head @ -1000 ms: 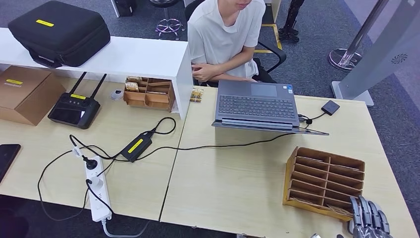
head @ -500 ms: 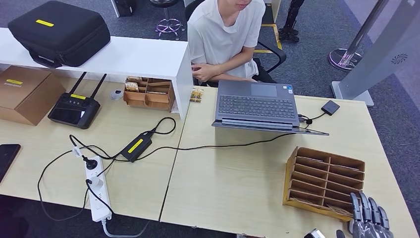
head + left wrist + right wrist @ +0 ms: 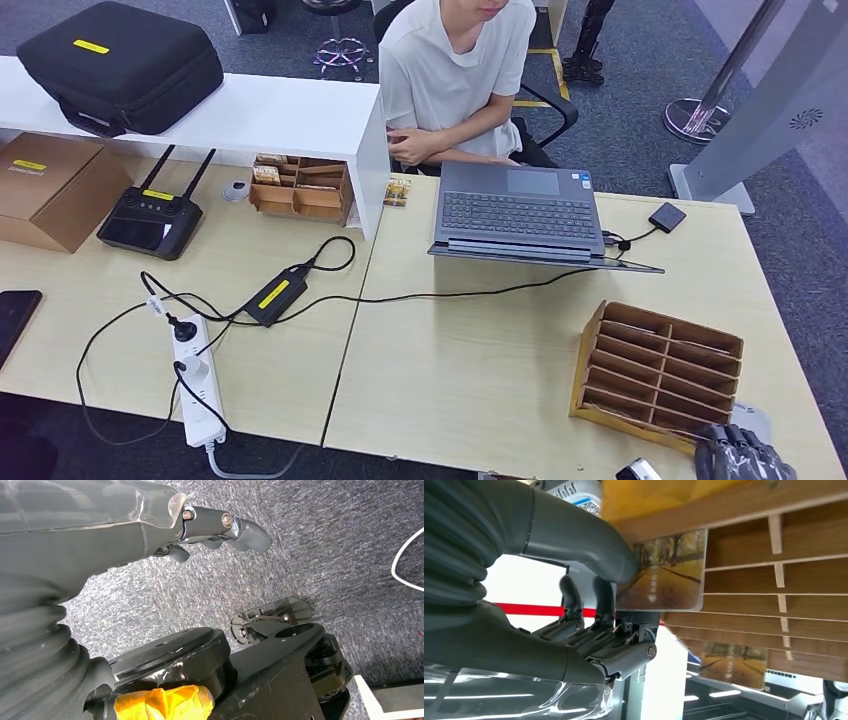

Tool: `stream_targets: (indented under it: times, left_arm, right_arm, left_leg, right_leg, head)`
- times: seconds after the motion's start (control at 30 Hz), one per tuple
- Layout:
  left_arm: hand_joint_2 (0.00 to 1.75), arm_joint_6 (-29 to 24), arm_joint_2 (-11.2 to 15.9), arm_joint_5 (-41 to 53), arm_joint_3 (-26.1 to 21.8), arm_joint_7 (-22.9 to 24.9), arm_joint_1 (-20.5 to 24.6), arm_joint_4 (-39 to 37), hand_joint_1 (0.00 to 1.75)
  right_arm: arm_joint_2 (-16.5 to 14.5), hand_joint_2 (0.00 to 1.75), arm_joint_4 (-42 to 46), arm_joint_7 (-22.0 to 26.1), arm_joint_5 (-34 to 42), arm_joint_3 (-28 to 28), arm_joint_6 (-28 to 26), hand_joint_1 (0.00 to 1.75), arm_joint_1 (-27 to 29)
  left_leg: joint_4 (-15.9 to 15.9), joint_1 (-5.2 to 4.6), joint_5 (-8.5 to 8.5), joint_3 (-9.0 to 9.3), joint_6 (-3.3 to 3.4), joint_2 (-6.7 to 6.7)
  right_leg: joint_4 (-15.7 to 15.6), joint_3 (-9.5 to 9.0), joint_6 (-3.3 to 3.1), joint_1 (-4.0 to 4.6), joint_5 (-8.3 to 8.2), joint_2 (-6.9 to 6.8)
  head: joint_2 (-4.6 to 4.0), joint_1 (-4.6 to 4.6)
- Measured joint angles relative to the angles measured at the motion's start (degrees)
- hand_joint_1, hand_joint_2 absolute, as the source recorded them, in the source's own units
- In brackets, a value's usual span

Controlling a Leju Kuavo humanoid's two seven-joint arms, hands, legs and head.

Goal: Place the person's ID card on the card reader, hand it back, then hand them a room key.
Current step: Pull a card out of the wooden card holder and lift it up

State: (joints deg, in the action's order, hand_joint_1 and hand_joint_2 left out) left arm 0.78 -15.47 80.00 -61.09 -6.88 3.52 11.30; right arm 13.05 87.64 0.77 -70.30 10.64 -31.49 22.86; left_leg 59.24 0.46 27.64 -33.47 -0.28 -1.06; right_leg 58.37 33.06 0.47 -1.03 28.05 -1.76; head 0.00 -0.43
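My right hand point(image 3: 735, 455) is at the near right corner of the table, against the near edge of the wooden slotted rack point(image 3: 655, 365). Up close, its thumb and fingers point(image 3: 604, 597) pinch a room key card point(image 3: 669, 570) printed with an autumn road, at the mouth of a slot in the rack point(image 3: 774, 610). A second such card point(image 3: 734, 665) sits in another slot. The small black card reader point(image 3: 667, 216) lies at the far right, cabled to the laptop point(image 3: 518, 210). The person point(image 3: 455, 70) sits behind the laptop, arms folded. My left hand point(image 3: 150, 525) hangs over grey carpet, holding nothing.
A black cable point(image 3: 460, 295) crosses the table's middle to a power brick point(image 3: 273, 296) and a white power strip point(image 3: 197, 380). Further left lie a controller point(image 3: 150, 220), a cardboard box point(image 3: 50, 185) and a small wooden organiser point(image 3: 300, 188). Above them a white shelf point(image 3: 270, 115) carries a black case point(image 3: 120, 65).
My right hand's fingers, upright beside the rack before, have curled down and sunk toward the table edge. The rack has shifted slightly to the right.
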Motion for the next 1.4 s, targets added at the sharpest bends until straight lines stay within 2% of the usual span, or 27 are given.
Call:
stream_targets:
  times: [0.5,0.8,1.03,1.23,1.4]
  left_arm:
    - [1.75,-0.02,0.00,0.13,0.00,-0.17,0.00,0.00,0.00]
    - [1.75,-2.98,0.00,0.83,0.64,-0.76,-0.02,0.00,0.00]
    - [1.75,-3.18,0.02,1.15,0.92,0.12,0.01,0.00,0.00]
    - [1.75,-2.88,0.08,1.42,1.06,0.17,0.03,0.00,0.00]
    - [1.75,-2.57,0.18,1.90,1.47,0.17,0.04,0.00,0.00]
  right_arm:
    - [0.00,1.75,-0.27,0.72,0.98,0.14,0.19,1.75,0.02]
    - [-0.13,1.75,-0.21,1.47,0.59,1.14,0.34,1.75,0.26]
    - [0.07,1.75,2.73,1.72,0.78,1.91,-0.03,1.75,0.16]
    - [1.89,1.75,6.45,1.50,1.48,2.67,0.15,1.75,-0.69]
    - [5.06,1.75,8.12,0.71,3.26,3.01,0.53,1.75,-3.49]
  left_leg:
    - [0.00,0.00,0.00,0.01,0.00,-0.01]
    - [0.00,0.00,0.00,0.01,0.00,-0.01]
    - [0.00,0.00,0.00,0.01,0.00,-0.01]
    - [0.00,0.00,0.00,0.01,0.00,-0.02]
    - [0.01,-0.01,-0.02,0.02,0.02,-0.04]
  right_leg:
    - [0.00,0.00,0.00,0.00,0.00,0.01]
    - [0.00,0.00,0.00,0.00,-0.01,0.01]
    - [0.01,-0.02,0.01,-0.01,-0.01,0.01]
    - [0.01,-0.03,0.02,-0.02,-0.02,0.03]
    - [0.01,-0.06,0.06,-0.05,-0.07,0.05]
  head:
    - [0.00,0.01]
    - [0.00,0.01]
    - [0.00,0.01]
    - [0.00,0.01]
    - [0.00,0.01]
